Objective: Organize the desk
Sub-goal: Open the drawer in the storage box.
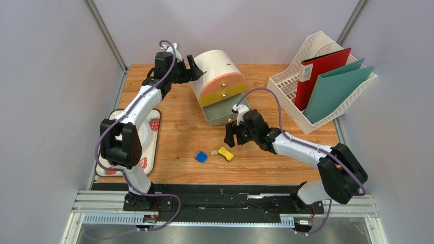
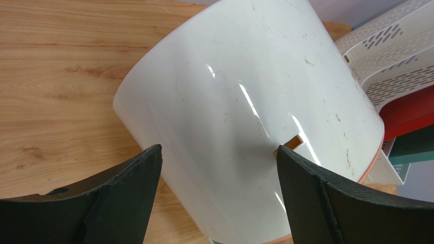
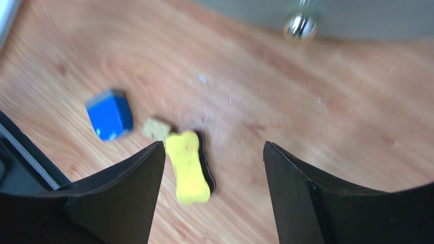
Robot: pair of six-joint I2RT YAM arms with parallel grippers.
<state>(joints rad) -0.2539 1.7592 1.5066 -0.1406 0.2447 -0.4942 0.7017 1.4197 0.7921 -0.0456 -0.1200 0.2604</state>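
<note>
Right gripper (image 3: 214, 147), jaws spread, by yellow bone eraser (image 3: 188, 168) before drawer unit (image 1: 219, 76); left gripper (image 2: 217, 148) spread at its left side. We judge pickup next: descend, pinch.

White cabinet (image 2: 244, 101) before spread pincer (image 2: 219, 155)

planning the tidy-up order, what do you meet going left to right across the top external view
white strawberry-print tray → small blue block → tiny tan piece → yellow bone-shaped piece → white perforated plastic file rack; the white drum-shaped drawer unit is left out, since it spans the small items.
</note>
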